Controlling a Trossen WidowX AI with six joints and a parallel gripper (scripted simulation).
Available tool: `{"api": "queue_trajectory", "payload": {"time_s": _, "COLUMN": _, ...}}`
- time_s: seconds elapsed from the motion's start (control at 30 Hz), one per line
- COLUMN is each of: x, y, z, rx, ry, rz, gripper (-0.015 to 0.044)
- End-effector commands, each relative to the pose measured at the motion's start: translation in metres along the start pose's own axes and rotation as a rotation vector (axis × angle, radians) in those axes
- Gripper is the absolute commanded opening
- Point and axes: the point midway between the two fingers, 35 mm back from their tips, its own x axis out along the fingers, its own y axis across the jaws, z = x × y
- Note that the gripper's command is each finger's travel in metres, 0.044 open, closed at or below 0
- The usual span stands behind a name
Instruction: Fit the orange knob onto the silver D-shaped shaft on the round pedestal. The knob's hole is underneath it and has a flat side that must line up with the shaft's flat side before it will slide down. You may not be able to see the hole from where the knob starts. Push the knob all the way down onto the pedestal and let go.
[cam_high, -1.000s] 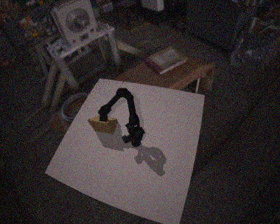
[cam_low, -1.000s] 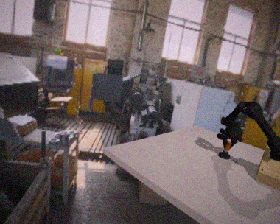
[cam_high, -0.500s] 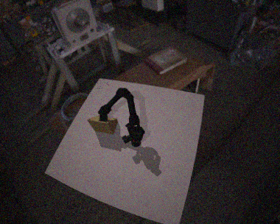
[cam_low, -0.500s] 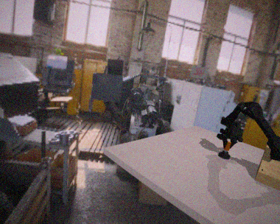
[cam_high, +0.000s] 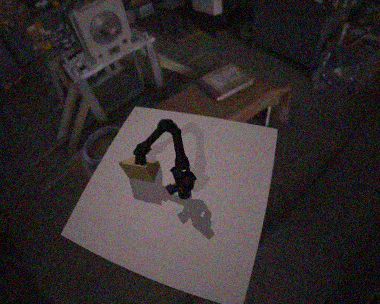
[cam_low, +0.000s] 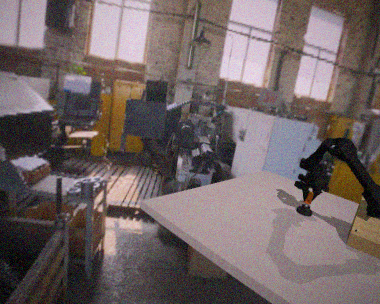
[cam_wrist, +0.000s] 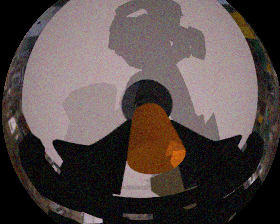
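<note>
The orange knob (cam_low: 309, 197) (cam_wrist: 154, 145) is between the fingers of my gripper (cam_low: 310, 194) (cam_wrist: 150, 123), which is shut on it. In the wrist view the knob's narrow far end overlaps the dark round pedestal (cam_low: 303, 211) (cam_wrist: 144, 91). In the exterior view the knob looks slightly tilted, with its lower end at or just above the pedestal's top. The silver shaft and the knob's hole are hidden, so I cannot tell whether their flats line up or how far down the knob sits. In the top view the dark arm mostly hides the knob.
A wooden block (cam_high: 141, 170) (cam_low: 364, 235) stands by the arm's base on the pale table (cam_high: 165, 250) (cam_low: 215, 215). Shadows of the arm fall across the table around the pedestal. The table's edges show in the top and exterior views.
</note>
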Motion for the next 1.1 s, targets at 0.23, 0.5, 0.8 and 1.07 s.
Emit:
{"api": "queue_trajectory", "payload": {"time_s": 0.23, "x": 0.0031, "y": -0.0009, "z": -0.0008, "rx": -0.154, "ry": 0.001, "rz": 0.001, "gripper": 0.0}}
{"api": "queue_trajectory", "payload": {"time_s": 0.5, "x": 0.0034, "y": 0.0001, "z": -0.0002, "rx": -0.154, "ry": 0.001, "rz": 0.001, "gripper": 0.0}}
{"api": "queue_trajectory", "payload": {"time_s": 0.8, "x": 0.0024, "y": 0.0008, "z": -0.0003, "rx": -0.154, "ry": 0.001, "rz": 0.001, "gripper": 0.0}}
{"api": "queue_trajectory", "payload": {"time_s": 1.07, "x": -0.0004, "y": 0.0011, "z": -0.0005, "rx": -0.241, "ry": 0.001, "rz": 0.001, "gripper": 0.0}}
